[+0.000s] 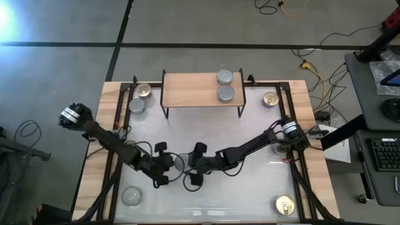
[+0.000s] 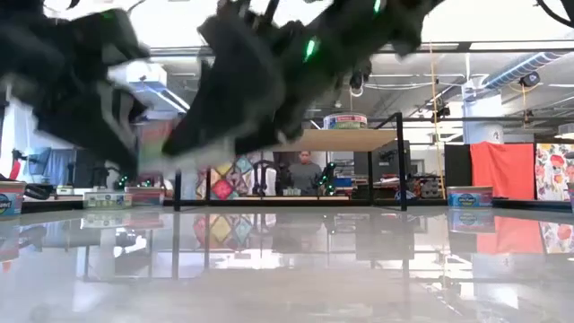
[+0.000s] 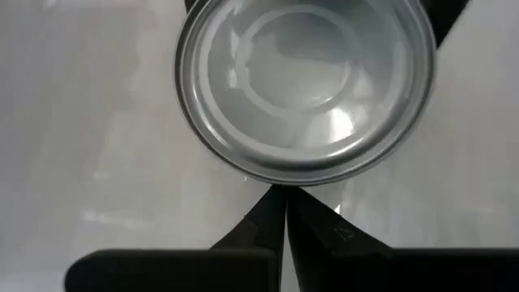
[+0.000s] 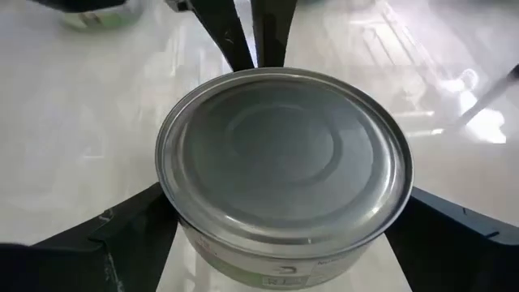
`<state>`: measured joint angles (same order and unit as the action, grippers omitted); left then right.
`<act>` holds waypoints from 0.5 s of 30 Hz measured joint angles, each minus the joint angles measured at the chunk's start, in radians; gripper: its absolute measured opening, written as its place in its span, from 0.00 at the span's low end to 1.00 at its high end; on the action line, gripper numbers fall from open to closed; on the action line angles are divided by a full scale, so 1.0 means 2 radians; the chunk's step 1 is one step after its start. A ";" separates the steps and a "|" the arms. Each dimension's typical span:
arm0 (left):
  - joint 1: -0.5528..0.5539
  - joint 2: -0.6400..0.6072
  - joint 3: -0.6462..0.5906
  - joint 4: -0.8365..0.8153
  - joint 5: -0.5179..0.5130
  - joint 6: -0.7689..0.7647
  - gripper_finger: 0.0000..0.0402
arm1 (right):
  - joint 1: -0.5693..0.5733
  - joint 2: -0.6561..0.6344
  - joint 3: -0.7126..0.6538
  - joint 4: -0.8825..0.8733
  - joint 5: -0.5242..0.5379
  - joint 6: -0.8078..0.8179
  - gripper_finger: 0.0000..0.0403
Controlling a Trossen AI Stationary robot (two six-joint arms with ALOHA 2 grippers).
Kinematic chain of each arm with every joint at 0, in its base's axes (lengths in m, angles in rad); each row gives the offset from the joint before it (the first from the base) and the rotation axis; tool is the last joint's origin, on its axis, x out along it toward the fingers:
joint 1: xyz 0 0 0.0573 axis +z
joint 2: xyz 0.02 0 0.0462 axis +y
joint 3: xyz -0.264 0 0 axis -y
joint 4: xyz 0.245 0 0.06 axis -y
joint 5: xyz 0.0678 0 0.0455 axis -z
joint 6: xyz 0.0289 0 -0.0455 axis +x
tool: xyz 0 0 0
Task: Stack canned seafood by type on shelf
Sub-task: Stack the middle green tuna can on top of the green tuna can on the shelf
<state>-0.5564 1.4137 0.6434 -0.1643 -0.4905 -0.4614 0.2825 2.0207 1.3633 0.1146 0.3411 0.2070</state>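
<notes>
The left arm reaches in from the table's left edge, folded low, ending just in front of the shelf (image 1: 202,89). Its left gripper (image 1: 167,164) has both fingers (image 3: 280,235) pressed together with nothing between them, their tips at the rim of a silver-lidded tin (image 1: 180,162) held above the white tabletop (image 1: 250,187).

That tin, in front of the shelf's middle, lies between the two grippers. The right gripper (image 1: 195,165) straddles it: its fingers (image 4: 122,235) stand wide on either side of the tin (image 4: 284,170), pressing its wall. The right arm stretches low from the table's right side, elbow bent toward the shelf's right end.

Two silver-lidded tins (image 1: 225,85) sit on the right part of the shelf board. Left of the shelf are a gold-lidded tin (image 1: 143,91) and a silver one (image 1: 137,106); right of it, another gold tin (image 1: 270,99). Further tins rest well in front of the shelf, near the table's front corners.
</notes>
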 joint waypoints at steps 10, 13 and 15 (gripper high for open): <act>0.088 -0.146 0.014 -0.008 0.080 0.116 0.00 | -0.042 -0.215 -0.089 -0.073 0.000 -0.068 0.91; 0.142 -0.155 0.035 -0.010 0.113 0.168 0.00 | -0.077 -0.281 -0.130 -0.082 0.001 -0.089 0.91; 0.183 -0.148 0.057 -0.005 0.143 0.202 0.00 | -0.105 -0.325 -0.160 -0.084 0.001 -0.103 0.91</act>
<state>-0.1895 1.1171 0.7572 -0.1745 -0.2040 -0.0573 0.0729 1.3712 1.0429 -0.0537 0.3431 0.0019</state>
